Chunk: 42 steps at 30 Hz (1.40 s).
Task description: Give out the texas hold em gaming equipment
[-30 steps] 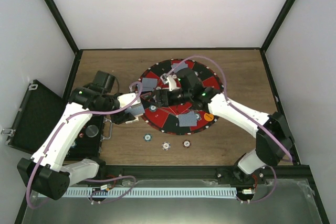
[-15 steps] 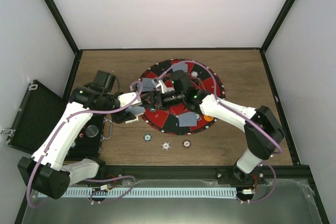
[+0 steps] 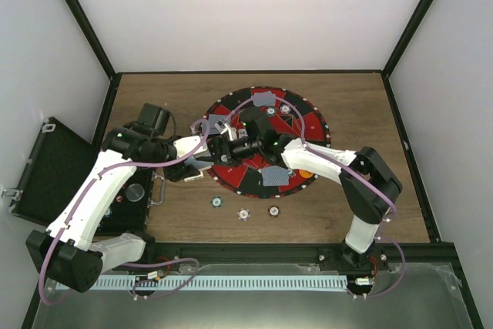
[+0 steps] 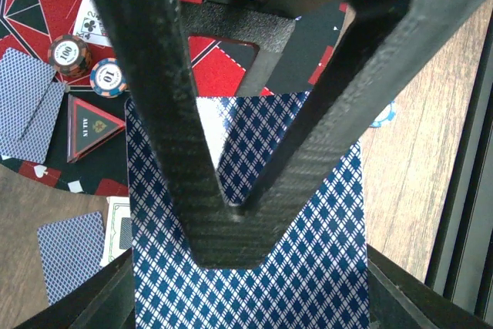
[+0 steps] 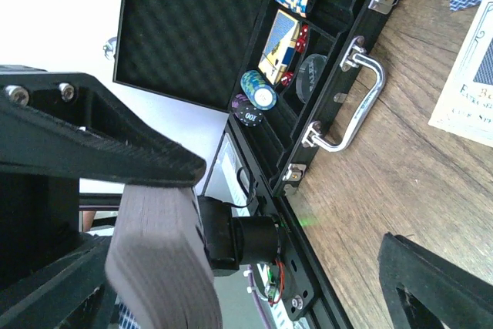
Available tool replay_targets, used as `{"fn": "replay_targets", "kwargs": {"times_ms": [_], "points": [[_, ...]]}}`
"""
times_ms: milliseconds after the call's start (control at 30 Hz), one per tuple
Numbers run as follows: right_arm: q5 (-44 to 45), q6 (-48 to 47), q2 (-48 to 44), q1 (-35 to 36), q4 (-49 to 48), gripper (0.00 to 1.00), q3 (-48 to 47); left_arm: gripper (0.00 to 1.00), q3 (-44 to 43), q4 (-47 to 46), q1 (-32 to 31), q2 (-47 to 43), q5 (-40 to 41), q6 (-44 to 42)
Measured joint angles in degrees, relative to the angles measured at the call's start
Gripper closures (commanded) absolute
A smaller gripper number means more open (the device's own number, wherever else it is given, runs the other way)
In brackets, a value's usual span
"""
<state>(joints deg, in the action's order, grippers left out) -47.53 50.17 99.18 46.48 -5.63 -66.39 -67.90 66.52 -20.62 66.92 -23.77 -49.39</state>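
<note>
Wood-grain tabletop (image 3: 347,105) fills the floor of a white-walled booth with a black frame. From where I stand, a round red-and-black mat (image 3: 308,125) sits in the middle of it, and a black case (image 3: 46,163) lies open at the left side. Three loose chips (image 3: 243,213) with striped rims lie in a short row on the bare wood just in front of the mat, and face-down cards (image 3: 266,99) rest on several of its wedges. Two more chips (image 4: 108,76), one marked 10 and one marked 100, sit side by side on the mat in the left wrist view, next to a small triangular plaque (image 4: 92,125). The deck (image 4: 254,298) is a thick stack with a blue-and-white diamond-lattice back, and its edges show grey in the right wrist view. The left claw (image 3: 197,166) is clamped on it, a finger on each side edge, holding it over the mat's left rim. The right claw (image 3: 226,144) is right up against the deck with its jaws standing wide apart. One finger lies across the back of the top card and the other is well clear of the stack. I cannot tell whether that finger presses on the card or only hovers above it.
</note>
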Motion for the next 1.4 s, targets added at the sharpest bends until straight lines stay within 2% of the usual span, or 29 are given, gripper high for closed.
{"fn": "replay_targets", "kwargs": {"times_ms": [367, 567, 867, 1333, 1400], "points": [[-1.2, 0.09, 2.49, -0.98, -0.63, 0.14, -0.81, 0.94, 0.0, -0.04, 0.0, 0.04, 0.11, 0.17], [-3.08, 0.5, 1.73, -2.43, -3.5, 0.25, 1.86, 0.94, 0.0, -0.22, -0.13, 0.5, 0.15, 0.2], [-2.91, -0.15, -0.76, -4.15, -2.05, 0.41, 2.82, 0.94, -0.02, -0.24, -0.15, 0.59, 0.83, 0.55], [-0.72, 1.29, -5.6, -5.92, 0.02, 0.93, 5.22, 0.94, 0.0, 0.04, -0.17, 0.48, 0.94, 0.57], [-0.52, 1.6, -6.27, -6.14, 0.0, 0.98, 5.81, 0.94, 0.0, 0.07, -0.15, 0.48, 0.92, 0.57]]}}
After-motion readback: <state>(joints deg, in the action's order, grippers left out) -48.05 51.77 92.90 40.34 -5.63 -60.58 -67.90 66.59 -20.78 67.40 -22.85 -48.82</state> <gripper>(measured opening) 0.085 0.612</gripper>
